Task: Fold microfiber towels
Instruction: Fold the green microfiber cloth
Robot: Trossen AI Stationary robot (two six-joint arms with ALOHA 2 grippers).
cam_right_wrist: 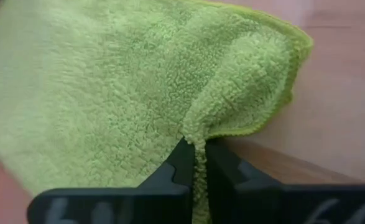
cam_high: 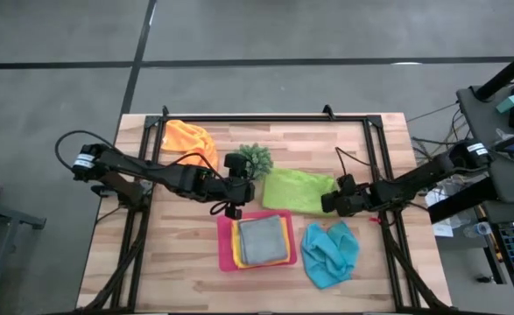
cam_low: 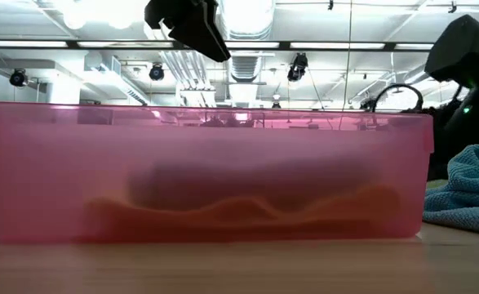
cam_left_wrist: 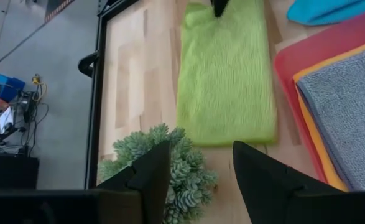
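Green towel [cam_high: 297, 190]: lies mostly flat mid-table, between the plant [cam_high: 256, 158] and my right arm, just beyond the pink tray [cam_high: 224, 254]. I read it as the cloth being folded now.
Right gripper [cam_right_wrist: 194, 163]: fingers pinched together on the green towel's edge near a corner; the fabric puckers up into the jaws, which looks like a grip meant to lift that edge over for a fold.
Left gripper [cam_left_wrist: 202, 176]: fingers apart, holding nothing, hovering by the plant at the towel's other end; I'd judge it is waiting to pin or catch that side.
Grey towel [cam_high: 262, 240]: folded, stacked in the tray on the yellow towel [cam_high: 236, 254], so I take the tray as the drop-off.
Blue towel [cam_high: 329, 252]: crumpled beside the tray, not yet folded.
Orange towel [cam_high: 189, 137]: bunched at the far left corner, also waiting.
Writing: I can read no brand, label or text anywhere.
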